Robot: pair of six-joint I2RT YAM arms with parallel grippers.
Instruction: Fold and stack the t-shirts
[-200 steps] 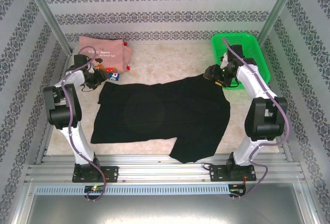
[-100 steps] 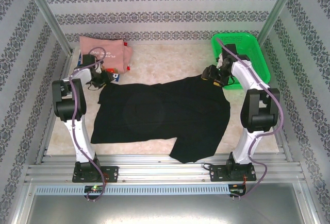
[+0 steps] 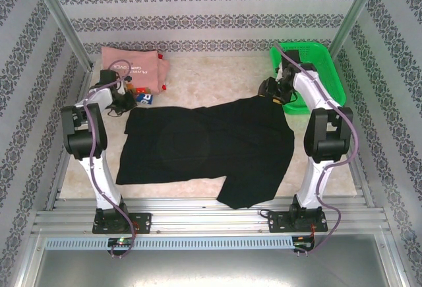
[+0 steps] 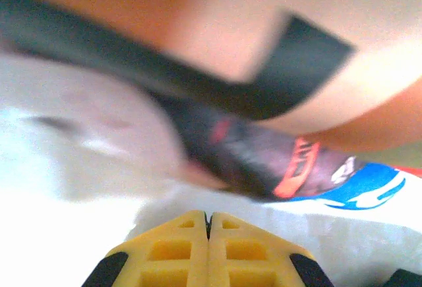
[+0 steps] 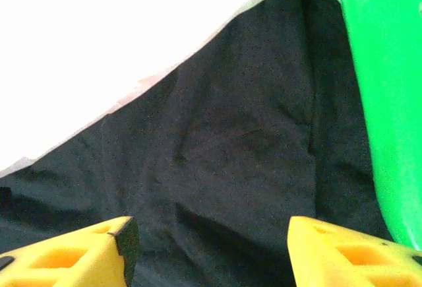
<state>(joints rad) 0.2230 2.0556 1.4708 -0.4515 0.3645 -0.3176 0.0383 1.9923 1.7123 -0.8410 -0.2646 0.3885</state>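
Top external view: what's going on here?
T-shirt folding looks well under way. The large plain black t-shirt lies mid-table, partly folded. The right claw is open just above its far right corner, beside the green plastic mesh basket. The left claw is shut, nothing visible between its fingers, at the far left by the folded dusty-pink t-shirt and the blue-and-white printed one.

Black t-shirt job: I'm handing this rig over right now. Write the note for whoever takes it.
Left gripper: shut, nothing seen between its fingers, low by the blue-and-white printed shirt at the far left.
Right gripper: open, above the black shirt's far right corner, beside the green basket.
Done: the pink shirt looks folded in the far left corner.
Left: the black shirt lies mid-table, partly folded; finish folding it, then stack.
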